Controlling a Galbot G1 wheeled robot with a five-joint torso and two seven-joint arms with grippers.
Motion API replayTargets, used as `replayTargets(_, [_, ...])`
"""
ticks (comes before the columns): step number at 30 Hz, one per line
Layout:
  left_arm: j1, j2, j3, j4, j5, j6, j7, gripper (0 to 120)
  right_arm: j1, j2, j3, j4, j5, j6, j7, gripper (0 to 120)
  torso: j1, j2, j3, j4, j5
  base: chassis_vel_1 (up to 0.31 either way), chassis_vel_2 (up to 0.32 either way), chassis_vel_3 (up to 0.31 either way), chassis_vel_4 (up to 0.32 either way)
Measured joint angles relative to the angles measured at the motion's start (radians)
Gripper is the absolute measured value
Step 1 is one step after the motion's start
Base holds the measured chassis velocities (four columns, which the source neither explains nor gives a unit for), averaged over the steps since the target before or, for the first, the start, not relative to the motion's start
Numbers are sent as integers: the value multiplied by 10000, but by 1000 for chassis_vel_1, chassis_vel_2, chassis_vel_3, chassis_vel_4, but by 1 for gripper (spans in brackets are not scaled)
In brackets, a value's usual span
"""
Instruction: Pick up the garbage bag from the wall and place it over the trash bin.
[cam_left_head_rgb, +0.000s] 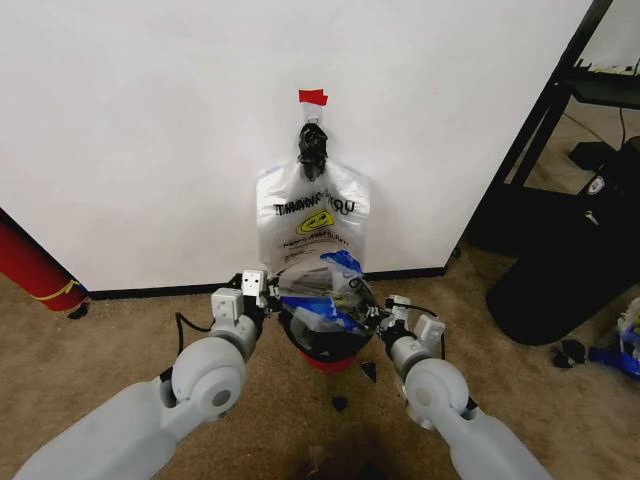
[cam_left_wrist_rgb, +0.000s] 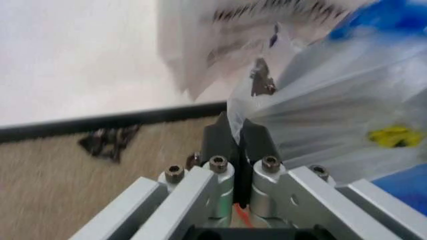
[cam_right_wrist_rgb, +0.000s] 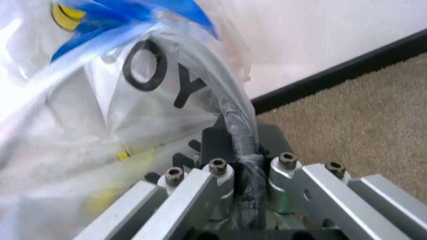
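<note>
Stretching the garbage bag (cam_left_head_rgb: 335, 290) over the trash bin (cam_left_head_rgb: 330, 350), left claw (cam_left_head_rgb: 262, 290) and right claw (cam_left_head_rgb: 388, 312) each clench its plastic edge.

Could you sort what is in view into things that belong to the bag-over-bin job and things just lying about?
Part of the job:
- garbage bag, spread over the bin
- trash bin
- wall
- left claw, shut on the bag's edge
- right claw, shut on its opposite edge

Just lying about:
- bunched bags on the hook
- red tape
- red cylinder
- big black bin
- carpet scraps
</note>
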Motion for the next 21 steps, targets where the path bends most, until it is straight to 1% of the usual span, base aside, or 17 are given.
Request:
replayTargets(3, [186, 35, -176, -37, -216, 76, -125, 0, -159, -2, 116, 83, -50, 64, -58, 1, 0, 0, 0, -1, 0, 0, 0, 0, 0])
replayTargets(6, [329, 78, -364, -260, -488, 142, -195, 0, -346, -22, 234, 171, -133, 129, -120, 1, 0, 0, 0, -1, 2, 0, 0, 0, 0])
replayTargets(10, [368, 30, -466, -336, -525, 125, -251, 0, -562, -28, 301, 278, -304, 213, -330, 1, 0, 0, 0, -2, 1, 0, 0, 0, 0])
replayTargets(17, [404, 240, -668, -868, -767, 87, 151, 0, -957, -17, 309, 364, -804, 386, -711, 1, 0, 0, 0, -2, 2, 0, 0, 0, 0])
replayTargets(21, [523, 589, -1011, -1519, -1026, 387, 459, 18, -1011, -1, 371, 231, -1139, 552, -887, 1, 0, 0, 0, -1, 2, 0, 0, 0, 0])
